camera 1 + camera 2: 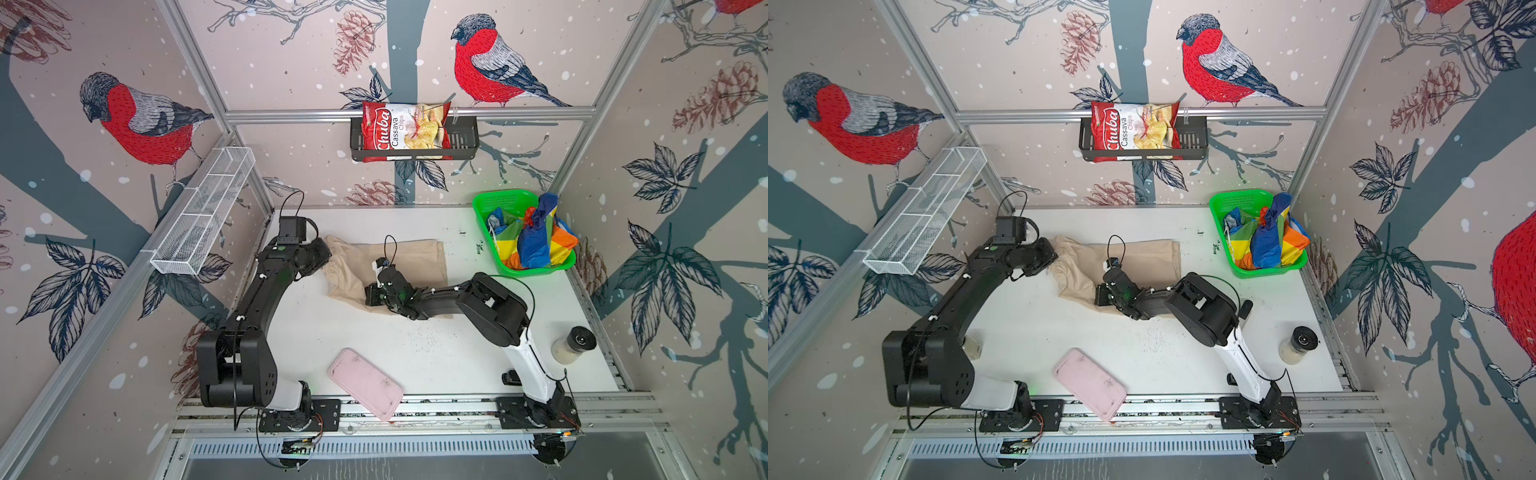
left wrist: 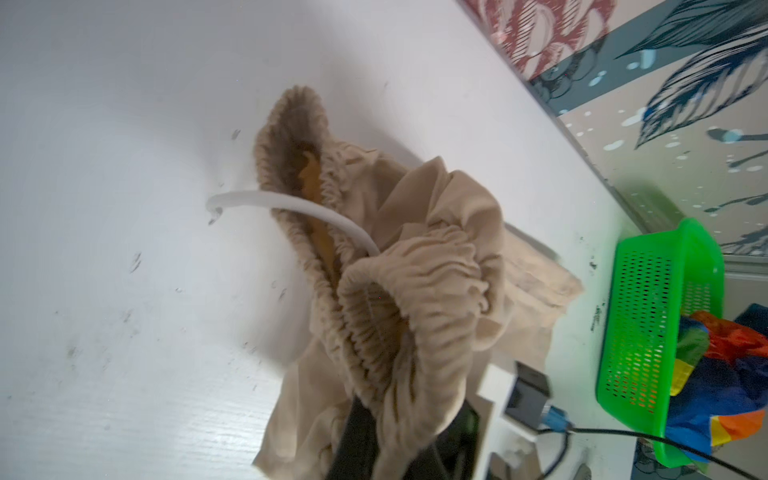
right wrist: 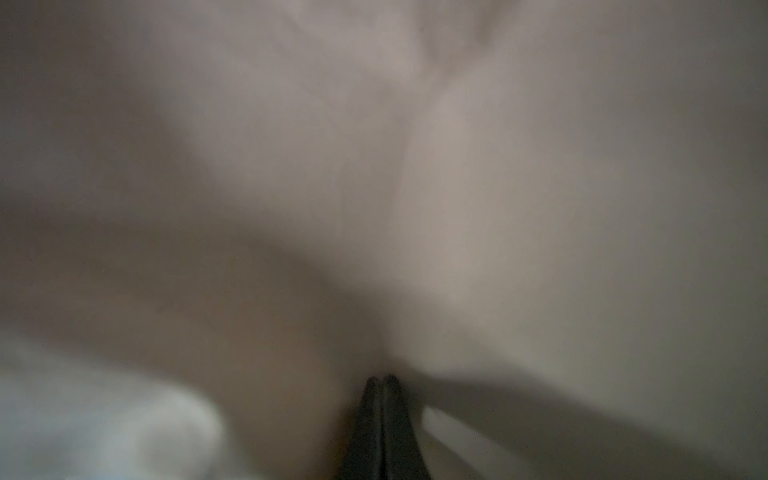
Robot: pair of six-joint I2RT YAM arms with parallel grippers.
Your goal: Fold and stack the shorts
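Right wrist view is almost all blurred beige cloth, with the right gripper (image 3: 380, 384) pinched tight and a crease running off its tips. I judge it holds a thin fold of the beige shorts (image 1: 411, 257). In both top views that pair lies across the back-middle of the table (image 1: 374, 345), long axis side to side: gathered waistband at the left end, leg hems toward the green mesh basket (image 1: 490, 203). The left gripper (image 1: 323, 257) sits at the waistband end, nearly closed, elastic bunched over its fingers. The right gripper bites the near edge, mid-length. So the fold I expect runs along that axis — waistband toward hems. The striped shorts (image 1: 534, 241) lie crumpled in the basket — nearer the right arm.
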